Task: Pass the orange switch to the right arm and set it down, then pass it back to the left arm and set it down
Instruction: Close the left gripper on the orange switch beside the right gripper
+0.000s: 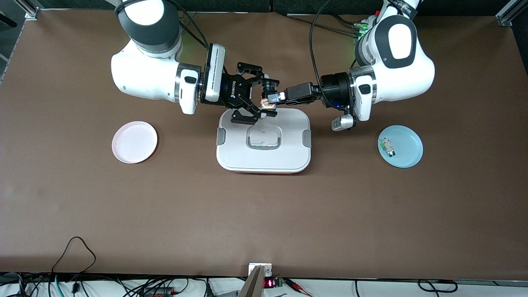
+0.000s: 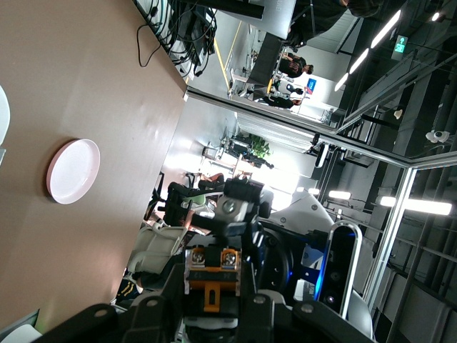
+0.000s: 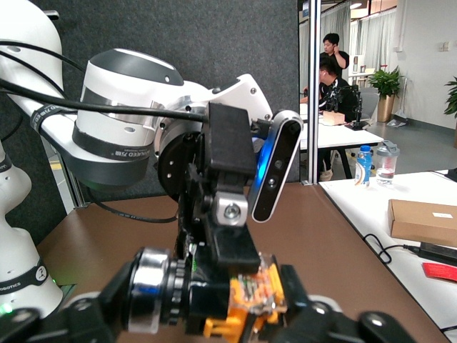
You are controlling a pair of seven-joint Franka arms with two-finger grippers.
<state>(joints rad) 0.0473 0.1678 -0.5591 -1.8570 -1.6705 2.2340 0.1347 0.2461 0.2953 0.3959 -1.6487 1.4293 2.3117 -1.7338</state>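
Handover over the white box: orange switch held in the air between both grippers.

Left gripper (image 1: 275, 98) is clamped tight on the orange switch (image 1: 269, 104), above the box (image 1: 264, 159) edge nearest the robot bases. Right gripper (image 1: 256, 98), marked "ROBOTIQ" on its black body, has its fingers spread wide around the switch, not gripping it. Right wrist view: switch (image 3: 251, 296) shows an orange body and a dark cylindrical end with a silver ring; the left arm's wrist band carries small print, unreadable. Pink plate (image 1: 134, 142) lies toward the right arm's end. Blue plate (image 1: 401, 146), toward the left arm's end, holds a small white-and-green component (image 1: 387, 147).
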